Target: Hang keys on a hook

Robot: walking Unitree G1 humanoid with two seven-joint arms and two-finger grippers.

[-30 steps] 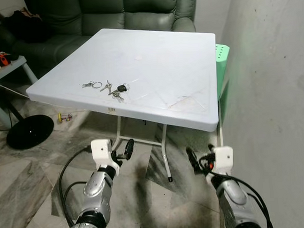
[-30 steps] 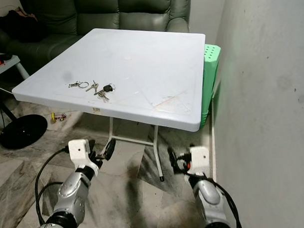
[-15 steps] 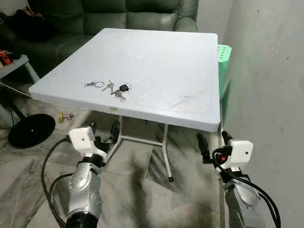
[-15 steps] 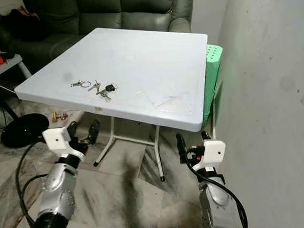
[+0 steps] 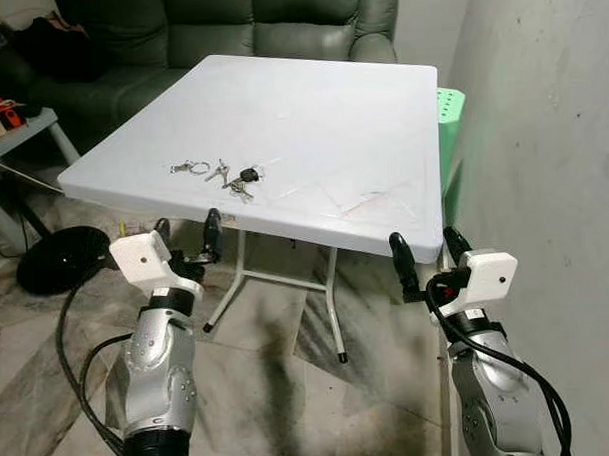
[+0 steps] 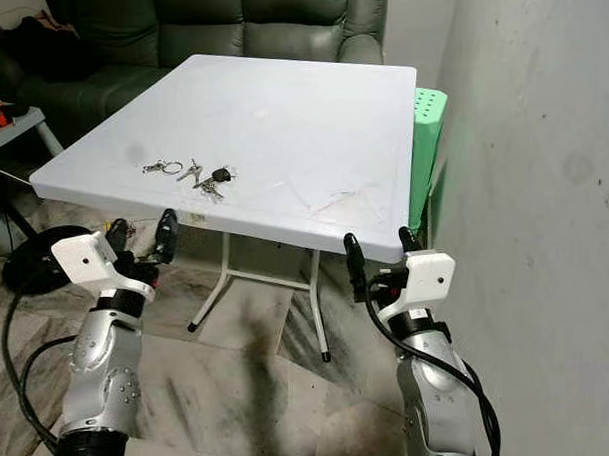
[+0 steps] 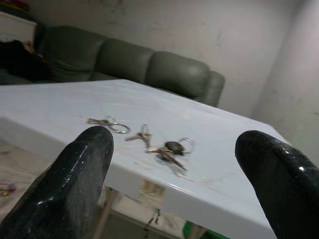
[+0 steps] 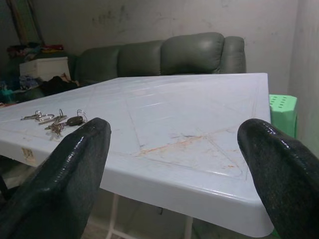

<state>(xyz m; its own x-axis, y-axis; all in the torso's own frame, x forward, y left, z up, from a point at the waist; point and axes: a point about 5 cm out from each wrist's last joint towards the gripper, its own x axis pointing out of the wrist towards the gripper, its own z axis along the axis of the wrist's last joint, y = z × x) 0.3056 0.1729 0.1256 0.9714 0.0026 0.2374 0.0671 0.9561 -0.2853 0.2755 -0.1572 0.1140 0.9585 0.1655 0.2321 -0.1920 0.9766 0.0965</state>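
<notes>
Your keys (image 5: 228,177) are on the white folding table (image 5: 321,117), near its front edge on the left side. It's a loose cluster: a black-headed fob, a few metal keys and a couple of rings, spread in a short row. Nothing is touching them.

Your left gripper (image 5: 187,239) sits just above and in front of the table's near edge, roughly in front of the keys. Fingers spread wide, nothing between them. In the left wrist view the keys (image 7: 159,147) lie on the tabletop between the two fingertips (image 7: 79,164), well apart from both.

Your right gripper (image 5: 423,256) is at the table's front right corner, a little above the tabletop. Also wide open and empty. From the right wrist view the table edge runs across between the fingers (image 8: 70,169), with the keys off to the far side.

Green sofa (image 5: 227,26) is behind the table, a green plastic stool (image 5: 449,118) between table and wall (image 5: 541,130), and a black round base (image 5: 60,259) on the floor to your left.
</notes>
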